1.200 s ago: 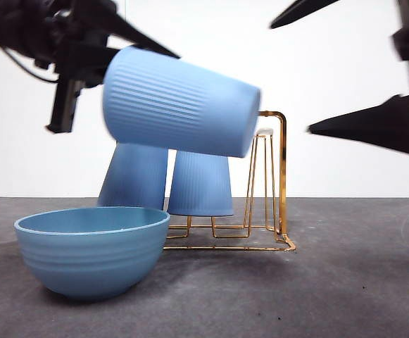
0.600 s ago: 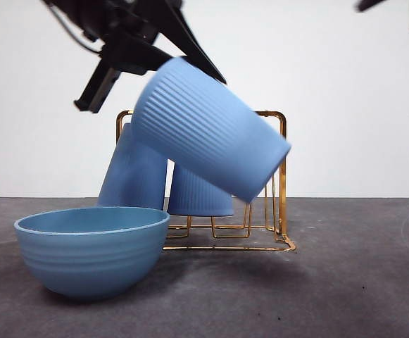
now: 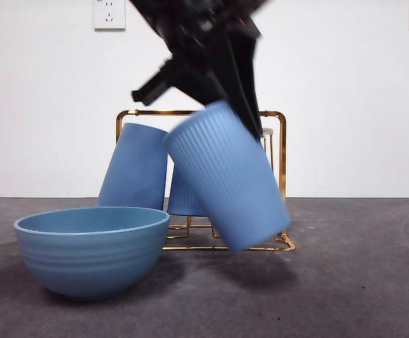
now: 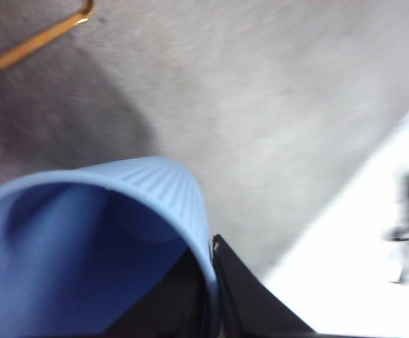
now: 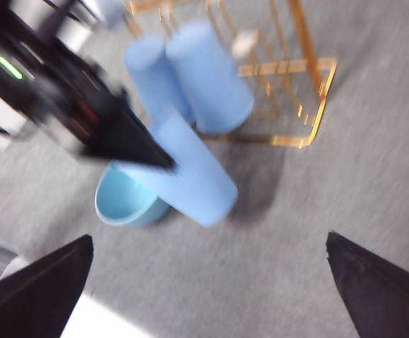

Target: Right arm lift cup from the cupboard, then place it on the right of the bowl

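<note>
- A tall ribbed blue tumbler (image 3: 227,179), clamped tilted in the left gripper (image 3: 241,105), is hanging in front of the gold wire rack (image 3: 283,158), blocking it.
- A wide light-blue bowl (image 3: 91,250) is occupying the table's near left.
- Bare grey tabletop (image 3: 359,282) is lying open to the right.

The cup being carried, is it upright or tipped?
Tipped: the cup leans in the front view, its rim pinched by the left gripper, base slanting away from the bowl.

Left tool (image 5: 144,151) holds tilted cup (image 5: 190,179) beside bowl (image 5: 120,201).
</note>
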Robot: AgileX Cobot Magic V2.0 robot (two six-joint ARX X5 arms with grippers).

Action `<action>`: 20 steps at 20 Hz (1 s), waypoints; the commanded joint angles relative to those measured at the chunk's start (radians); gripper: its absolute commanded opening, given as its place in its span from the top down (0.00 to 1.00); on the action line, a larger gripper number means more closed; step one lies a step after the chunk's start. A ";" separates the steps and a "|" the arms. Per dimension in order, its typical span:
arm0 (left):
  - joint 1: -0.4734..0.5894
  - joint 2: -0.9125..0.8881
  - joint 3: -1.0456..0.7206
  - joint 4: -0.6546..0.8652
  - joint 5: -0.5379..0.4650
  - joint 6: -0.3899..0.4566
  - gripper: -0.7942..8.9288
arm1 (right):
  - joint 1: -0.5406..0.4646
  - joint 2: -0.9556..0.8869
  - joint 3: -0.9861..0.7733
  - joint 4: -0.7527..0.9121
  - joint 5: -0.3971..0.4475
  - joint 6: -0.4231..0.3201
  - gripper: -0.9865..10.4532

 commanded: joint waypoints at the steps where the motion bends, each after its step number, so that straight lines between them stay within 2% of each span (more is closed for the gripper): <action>1: -0.054 0.072 0.064 -0.036 -0.130 0.085 0.91 | 0.003 0.002 0.037 -0.034 0.030 -0.039 0.43; 7: -0.159 0.144 0.099 -0.041 -0.372 0.181 0.91 | 0.003 0.002 0.045 -0.156 0.083 -0.072 0.43; 12: -0.182 0.145 0.099 -0.043 -0.396 0.188 0.91 | 0.003 0.002 0.045 -0.161 0.082 -0.084 0.43; 13: -0.182 0.146 0.099 -0.044 -0.396 0.188 0.88 | 0.003 0.002 0.045 -0.161 0.082 -0.084 0.43; 15: -0.182 0.146 0.099 -0.046 -0.396 0.187 0.72 | 0.003 0.002 0.045 -0.163 0.082 -0.084 0.43; 17: -0.182 0.145 0.100 -0.046 -0.396 0.187 0.47 | 0.003 0.002 0.045 -0.166 0.082 -0.084 0.43; 18: -0.182 0.144 0.104 -0.053 -0.396 0.187 0.37 | 0.003 0.002 0.045 -0.166 0.082 -0.084 0.43; 20: -0.182 0.136 0.121 -0.080 -0.396 0.186 0.28 | 0.003 0.002 0.045 -0.166 0.082 -0.084 0.43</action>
